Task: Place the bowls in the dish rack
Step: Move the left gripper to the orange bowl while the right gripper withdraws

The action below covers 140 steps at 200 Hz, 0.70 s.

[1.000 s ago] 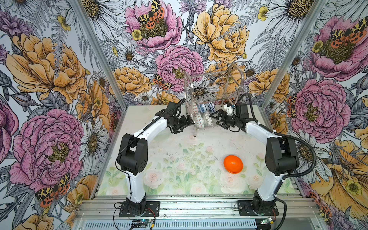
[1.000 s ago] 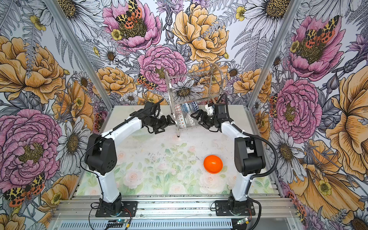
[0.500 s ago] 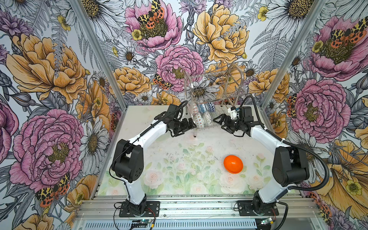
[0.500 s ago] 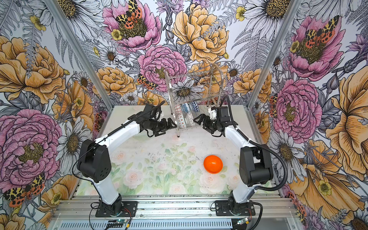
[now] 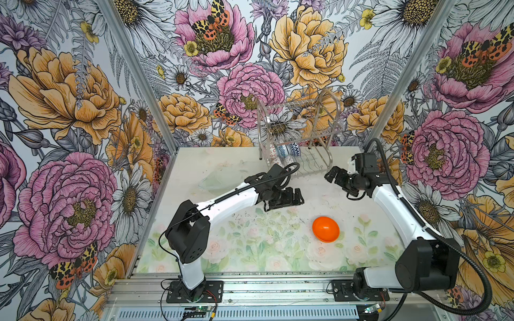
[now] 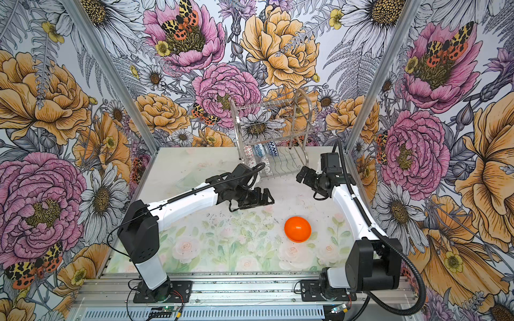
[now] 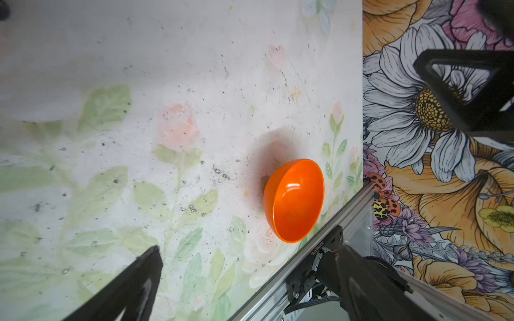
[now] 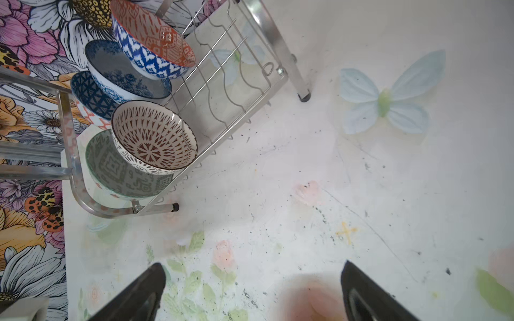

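Orange, the plain bowl (image 5: 325, 229) sits toward the table's (image 5: 222, 166) front right corner; five patterned bowls (image 8: 128, 72) stand in the dish rack (image 8: 270, 36) at its back edge. The left gripper (image 5: 292, 198) and right gripper (image 5: 332, 174) gape, empty.

A white tabletop printed with faded pink roses and green leaves (image 5: 250, 250) carries dark specks (image 8: 319, 214), a pale blue butterfly shape (image 8: 385, 94) and a yellow cross mark (image 8: 345, 231) (both flat on it). Floral wallpaper walls (image 5: 69, 111) rise behind silver aluminium corner posts (image 5: 140, 77).
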{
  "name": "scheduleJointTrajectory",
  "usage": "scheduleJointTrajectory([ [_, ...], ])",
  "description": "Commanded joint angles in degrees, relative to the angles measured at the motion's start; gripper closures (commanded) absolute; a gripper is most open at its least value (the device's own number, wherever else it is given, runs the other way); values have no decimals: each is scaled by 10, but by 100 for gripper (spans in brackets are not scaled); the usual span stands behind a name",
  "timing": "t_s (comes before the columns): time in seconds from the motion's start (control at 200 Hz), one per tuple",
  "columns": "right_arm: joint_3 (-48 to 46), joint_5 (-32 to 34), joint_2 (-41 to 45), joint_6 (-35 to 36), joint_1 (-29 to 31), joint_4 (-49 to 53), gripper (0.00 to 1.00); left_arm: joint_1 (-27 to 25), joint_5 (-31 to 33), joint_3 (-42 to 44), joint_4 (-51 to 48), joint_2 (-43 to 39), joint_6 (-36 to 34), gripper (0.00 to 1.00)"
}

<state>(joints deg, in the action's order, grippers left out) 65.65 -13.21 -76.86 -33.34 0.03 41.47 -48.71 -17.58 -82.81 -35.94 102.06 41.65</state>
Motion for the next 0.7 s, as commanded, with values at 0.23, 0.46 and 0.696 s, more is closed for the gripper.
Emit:
scheduleJointTrajectory([
  [0.23,-70,2,80,-32,-24,59,1,-77,45,-27,6,72,83,1],
  [0.46,-100,-10,145,-55,-25,79,1,-94,47,-62,-8,114,85,4],
  [0.696,-110,-11,190,-57,-25,107,1,-107,35,-114,-13,166,87,14],
])
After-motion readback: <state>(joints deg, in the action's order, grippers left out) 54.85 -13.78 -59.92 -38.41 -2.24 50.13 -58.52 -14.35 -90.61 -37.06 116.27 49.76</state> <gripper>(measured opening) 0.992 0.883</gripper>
